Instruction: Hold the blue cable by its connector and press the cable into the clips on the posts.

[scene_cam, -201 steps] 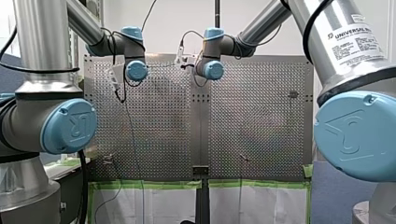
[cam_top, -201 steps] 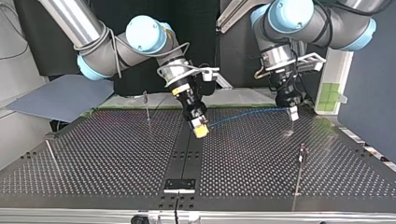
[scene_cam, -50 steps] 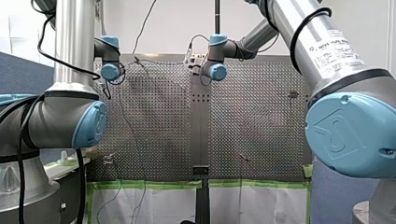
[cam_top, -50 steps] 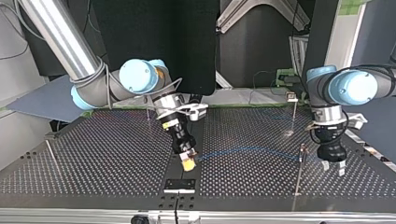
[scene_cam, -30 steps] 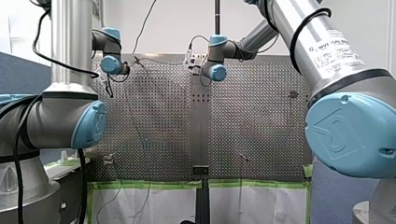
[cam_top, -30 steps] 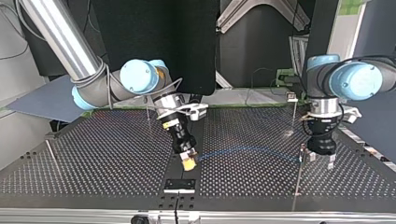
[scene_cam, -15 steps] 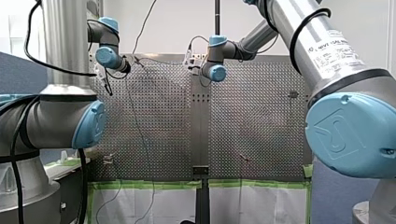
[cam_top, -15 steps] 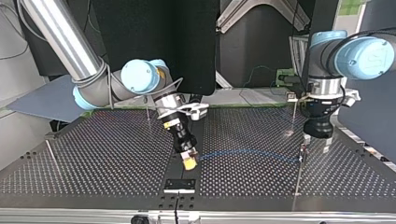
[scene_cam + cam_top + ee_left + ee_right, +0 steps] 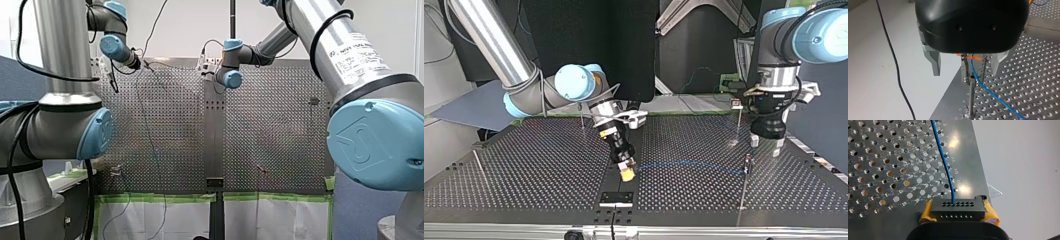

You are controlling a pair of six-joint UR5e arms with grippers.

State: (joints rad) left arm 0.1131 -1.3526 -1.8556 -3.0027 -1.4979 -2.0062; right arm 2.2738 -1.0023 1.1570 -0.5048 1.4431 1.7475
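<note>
While right hand (image 9: 626, 172) clamps connector (image 9: 958, 210), blue cable (image 9: 944, 162) runs under left hand (image 9: 966, 65), spread apart.

Thin blue cable (image 9: 689, 163) in a shallow arc from black connector (image 9: 958, 209) to clip (image 9: 969, 79) atop slim upright post (image 9: 971, 97)

Cable (image 9: 944, 165): blue, plain.
Connector (image 9: 958, 209): dark grey, rows of round holes.
Right gripper (image 9: 958, 214), pads (image 9: 926, 213): yellow.
Left gripper (image 9: 965, 72): glossy black body, grey metal fingers (image 9: 934, 60).
Table (image 9: 524, 165): grey metal, regular grid of holes.
Tape (image 9: 160, 198) along table edge: green.
Tag (image 9: 973, 57) above table: orange.
</note>
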